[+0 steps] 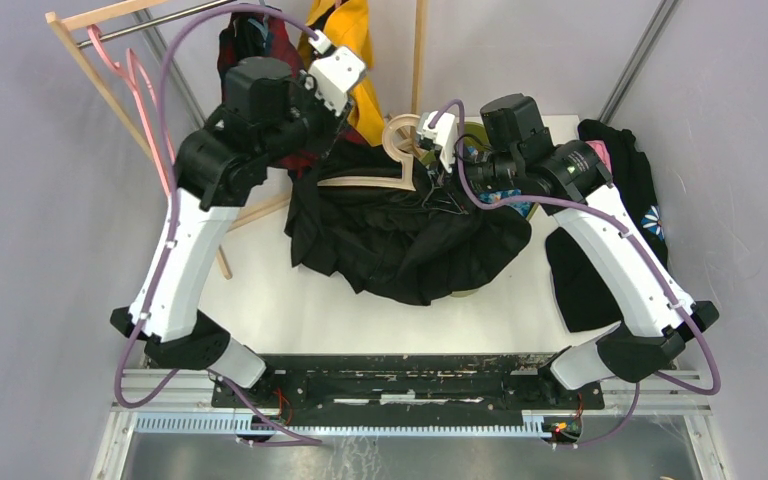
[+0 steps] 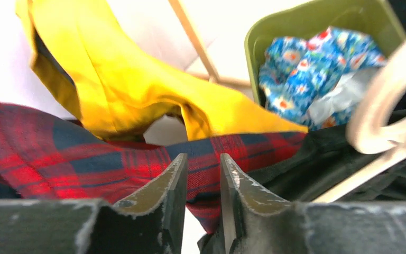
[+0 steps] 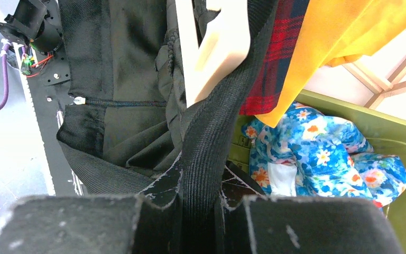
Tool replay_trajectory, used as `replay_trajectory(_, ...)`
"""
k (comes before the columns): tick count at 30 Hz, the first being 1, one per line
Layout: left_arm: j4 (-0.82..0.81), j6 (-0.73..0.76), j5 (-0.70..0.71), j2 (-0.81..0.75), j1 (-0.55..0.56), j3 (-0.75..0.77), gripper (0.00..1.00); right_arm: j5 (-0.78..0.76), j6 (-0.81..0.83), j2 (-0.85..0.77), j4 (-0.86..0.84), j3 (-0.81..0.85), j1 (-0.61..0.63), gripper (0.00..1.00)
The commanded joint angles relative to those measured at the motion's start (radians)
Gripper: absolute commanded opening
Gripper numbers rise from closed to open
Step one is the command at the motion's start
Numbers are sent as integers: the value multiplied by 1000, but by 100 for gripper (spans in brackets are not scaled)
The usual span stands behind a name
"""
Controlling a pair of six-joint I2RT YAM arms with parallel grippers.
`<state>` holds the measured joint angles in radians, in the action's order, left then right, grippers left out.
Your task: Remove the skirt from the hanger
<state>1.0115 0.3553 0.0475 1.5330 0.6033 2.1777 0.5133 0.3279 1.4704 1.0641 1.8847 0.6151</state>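
Observation:
The black skirt (image 1: 410, 240) hangs bunched above the white table, still on a pale wooden hanger (image 1: 360, 183) whose hook points to the back. My right gripper (image 3: 201, 174) is shut on the skirt's ribbed black waistband (image 3: 211, 132), just below the hanger's end (image 3: 217, 47). My left gripper (image 2: 203, 159) hovers at the hanger's left side with its jaws a narrow gap apart. Nothing sits between them; red plaid cloth (image 2: 58, 153) lies beyond the tips. The hanger (image 2: 386, 106) shows at the right of the left wrist view.
A green bin (image 2: 296, 26) holding blue floral cloth (image 2: 317, 69) stands behind the skirt. A yellow garment (image 2: 116, 79) hangs beside the plaid one. A wooden rack (image 1: 90, 70) with pink hangers (image 1: 135, 90) stands back left. Dark clothes (image 1: 620, 190) are piled at the right edge.

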Motion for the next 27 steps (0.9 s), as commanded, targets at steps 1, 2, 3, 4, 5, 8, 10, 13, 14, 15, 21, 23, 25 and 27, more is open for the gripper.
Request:
replay_trajectory(1,-43,31,-148,-82,-2,120,38,27,21,-35,-62,33,2,1)
replay_trajectory(2,-44,33,-167,-106,-3,108,41,23,23,-32,-59,31,2,1)
replay_trajectory(3,-44,42,-186,-141,-3,81,42,20,25,-30,-56,30,2,1)
replay_trajectory(4,-43,47,-210,-159,-3,45,44,17,28,-27,-54,30,2,1)
replay_trajectory(5,-45,54,-232,-194,-4,-1,45,15,30,-24,-51,33,3,1)
replay_trajectory(8,-33,57,-338,-237,-3,-155,47,19,32,-16,-53,37,3,1)
replay_trajectory(10,-23,45,-427,-228,-4,-208,47,26,32,-14,-55,40,3,1)
replay_trajectory(13,0,58,-527,-172,-4,-217,48,32,27,-16,-60,36,2,1)
replay_trajectory(14,8,70,-545,-151,-4,-202,48,33,25,-19,-62,31,2,1)
replay_trajectory(15,19,97,-559,-127,-4,-180,48,35,24,-21,-64,27,2,1)
replay_trajectory(21,24,118,-624,-24,-4,-101,48,28,25,-42,-68,-10,2,1)
replay_trajectory(23,28,112,-635,-19,-4,-112,48,30,26,-44,-69,-9,2,1)
replay_trajectory(25,28,103,-643,-27,-3,-138,48,30,26,-45,-73,-7,2,1)
replay_trajectory(27,35,93,-660,-39,-4,-166,48,31,25,-47,-76,-12,2,1)
